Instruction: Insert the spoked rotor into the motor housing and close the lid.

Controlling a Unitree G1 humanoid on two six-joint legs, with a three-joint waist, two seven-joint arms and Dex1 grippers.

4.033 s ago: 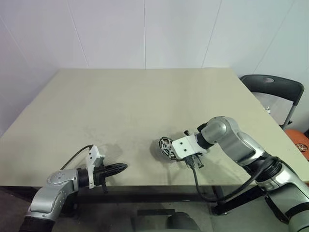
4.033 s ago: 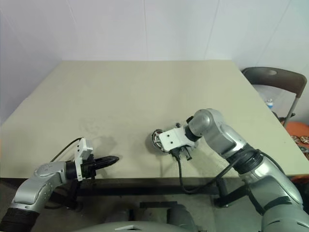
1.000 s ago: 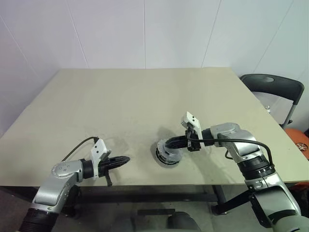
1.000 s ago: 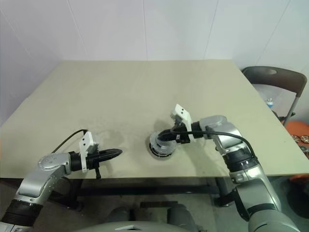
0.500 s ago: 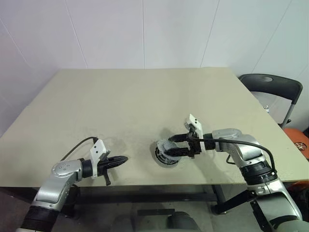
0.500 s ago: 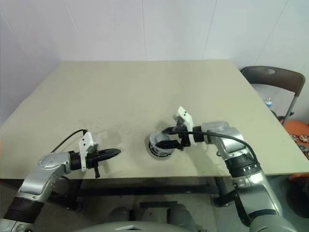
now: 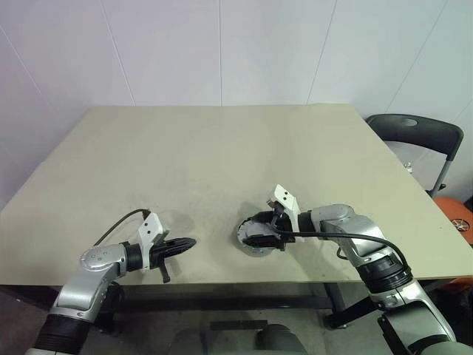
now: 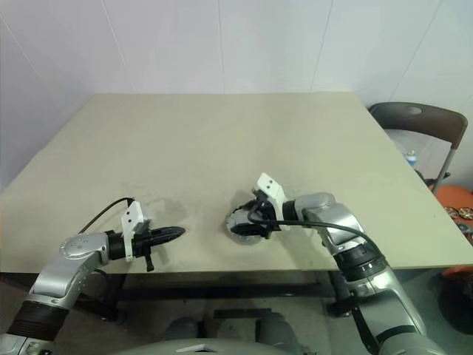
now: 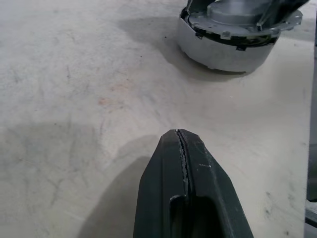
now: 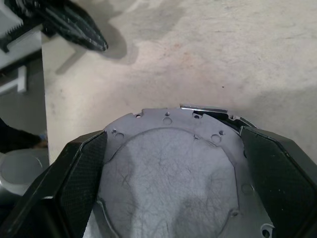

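Housing [image 10: 168, 173] lying grey face up on rotor [image 9: 223, 49], stacked near front edge of counter [image 7: 185, 163], a little right of middle. Right hand [image 7: 256, 228] spread wide, 1 finger either side of the stack, gripping nothing. Left hand [image 7: 190, 242] pinched shut and empty, hovering well apart, toward front left corner.

To seat well: set both fingers level with the top disc, close evenly, press straight down, check the seam all round.

Left wrist view gives the side: silvery rim, dark seam under the top disc, seemingly not flush. Right wrist view gives the top: flat plate, small holes round its edge, 1 silvery sliver peeking past the far side.
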